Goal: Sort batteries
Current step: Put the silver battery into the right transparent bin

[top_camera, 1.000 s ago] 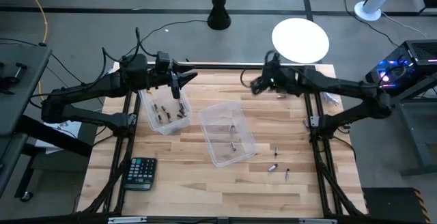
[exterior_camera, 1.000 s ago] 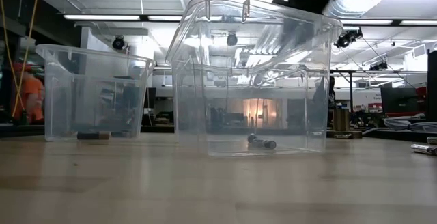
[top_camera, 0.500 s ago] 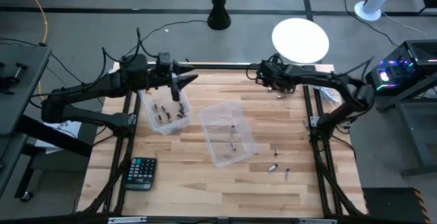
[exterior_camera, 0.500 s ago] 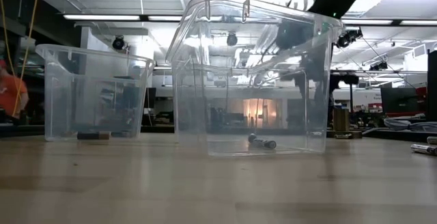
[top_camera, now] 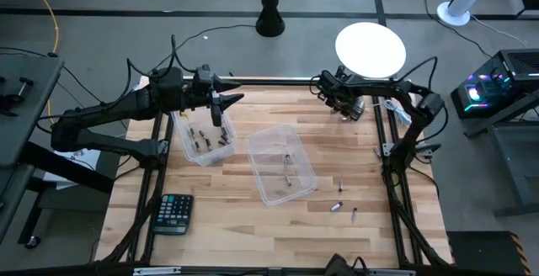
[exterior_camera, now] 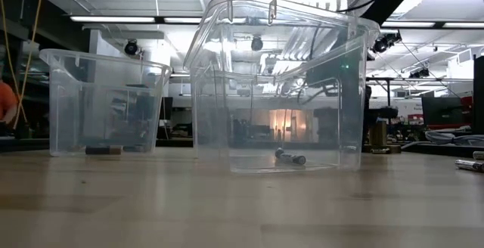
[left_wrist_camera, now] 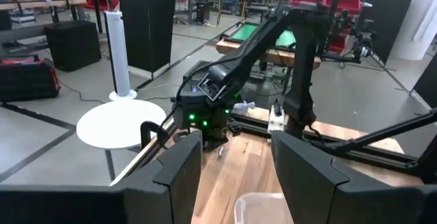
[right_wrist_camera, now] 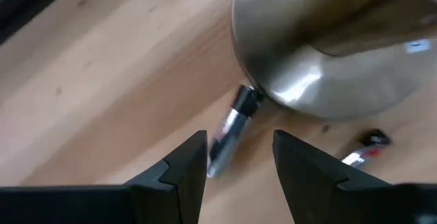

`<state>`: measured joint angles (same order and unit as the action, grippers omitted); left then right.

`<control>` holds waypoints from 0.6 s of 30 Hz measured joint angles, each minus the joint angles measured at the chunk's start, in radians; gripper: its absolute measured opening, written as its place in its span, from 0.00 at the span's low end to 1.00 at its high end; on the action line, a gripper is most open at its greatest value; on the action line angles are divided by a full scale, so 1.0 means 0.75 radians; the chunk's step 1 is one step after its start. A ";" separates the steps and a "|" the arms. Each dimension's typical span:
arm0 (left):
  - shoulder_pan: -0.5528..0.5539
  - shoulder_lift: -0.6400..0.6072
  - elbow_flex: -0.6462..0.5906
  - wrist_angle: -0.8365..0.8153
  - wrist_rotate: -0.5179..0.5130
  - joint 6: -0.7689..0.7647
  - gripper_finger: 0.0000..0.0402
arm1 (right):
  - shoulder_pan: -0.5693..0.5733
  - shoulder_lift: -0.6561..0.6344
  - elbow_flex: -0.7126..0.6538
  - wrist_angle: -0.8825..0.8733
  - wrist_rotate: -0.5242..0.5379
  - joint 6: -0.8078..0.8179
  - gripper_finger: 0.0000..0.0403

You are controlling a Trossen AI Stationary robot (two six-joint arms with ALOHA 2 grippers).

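Far table (top_camera: pixel 210 225) corner: right gripper (right_wrist_camera: pixel 239 157) spread, seemingly over battery (right_wrist_camera: pixel 231 130).

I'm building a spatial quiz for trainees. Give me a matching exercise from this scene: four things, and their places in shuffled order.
Things:
1. calculator
2. left gripper
3. right gripper
4. three loose batteries

Places:
A. above the left-hand bin
B. near-left part of the table
C. far-right corner, over a silvery battery
D. on bare wood right of the middle bin

Pairs: 1-B, 2-A, 3-C, 4-D

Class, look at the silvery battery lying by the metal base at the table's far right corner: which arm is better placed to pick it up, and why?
Right. The right gripper is open directly over that silvery battery, while the left gripper hovers above the left bin.
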<state>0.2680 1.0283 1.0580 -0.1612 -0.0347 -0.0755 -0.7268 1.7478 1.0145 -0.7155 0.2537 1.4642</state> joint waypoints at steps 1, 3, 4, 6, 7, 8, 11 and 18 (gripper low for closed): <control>0.000 0.000 0.000 -0.008 0.000 0.001 0.42 | -0.008 0.012 0.000 0.020 0.000 0.004 0.40; 0.000 0.000 0.000 -0.028 0.000 0.001 0.42 | -0.020 0.037 0.001 0.059 -0.017 0.003 0.40; 0.000 0.000 0.000 -0.041 0.000 0.002 0.42 | -0.027 0.052 0.001 0.067 -0.028 0.003 0.40; 0.000 0.000 -0.001 -0.070 0.000 0.012 0.42 | -0.029 0.073 0.006 0.064 -0.040 -0.004 0.38; 0.000 0.000 -0.001 -0.081 0.000 0.023 0.42 | -0.029 0.086 0.009 0.057 -0.045 -0.006 0.37; 0.000 0.000 -0.001 -0.088 0.000 0.037 0.42 | -0.024 0.097 0.009 0.049 -0.051 -0.008 0.34; 0.001 0.000 -0.001 -0.090 0.000 0.050 0.42 | 0.006 0.106 0.007 0.037 -0.033 -0.048 0.18; 0.043 0.000 -0.001 -0.081 0.002 0.048 0.42 | 0.078 -0.051 0.037 -0.039 0.069 -0.325 0.08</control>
<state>0.3004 1.0283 1.0576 -0.2220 -0.0329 -0.0399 -0.6679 1.7097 1.0423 -0.7444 0.3056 1.2203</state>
